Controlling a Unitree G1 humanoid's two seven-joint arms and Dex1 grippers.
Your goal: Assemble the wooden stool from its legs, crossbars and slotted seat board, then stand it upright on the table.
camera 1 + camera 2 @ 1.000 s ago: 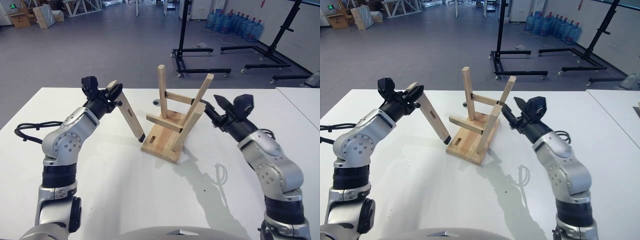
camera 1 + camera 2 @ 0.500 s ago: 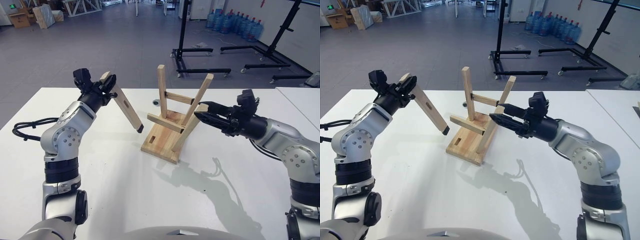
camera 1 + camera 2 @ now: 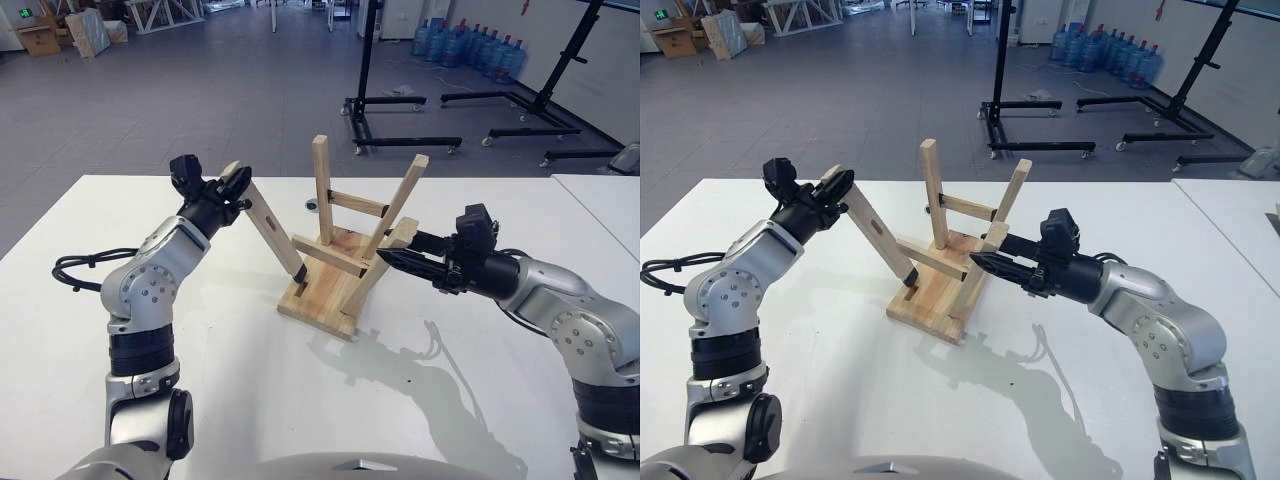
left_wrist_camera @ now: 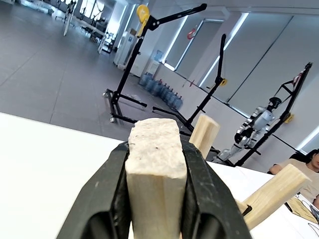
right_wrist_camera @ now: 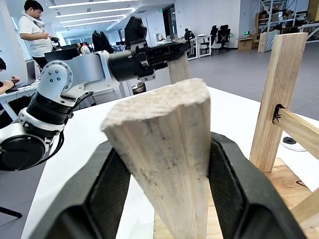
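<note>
The stool lies seat-down: the slotted seat board (image 3: 330, 300) rests on the white table (image 3: 250, 400) with three legs sticking up, joined by crossbars (image 3: 331, 256). My left gripper (image 3: 233, 184) is shut on the top end of a loose leg (image 3: 270, 228). That leg slants down, and its lower end touches the board's near-left corner. My right gripper (image 3: 398, 250) is shut on the top of the front right leg (image 3: 383, 264), whose end grain (image 5: 164, 144) sits between black fingers (image 5: 107, 194). The loose leg's end (image 4: 155, 164) is clamped in the left wrist view.
A black cable (image 3: 75, 270) loops on the table's left side. A small round hole (image 3: 313, 205) sits behind the stool. Black wheeled stands (image 3: 400, 105) stand on the floor beyond the far edge. A second table (image 3: 600, 195) lies to the right.
The left arm moved the loose leg only slightly; its lower end is at the seat board. The right gripper moved in and shut on the front right leg's top; the stool shifted slightly.
</note>
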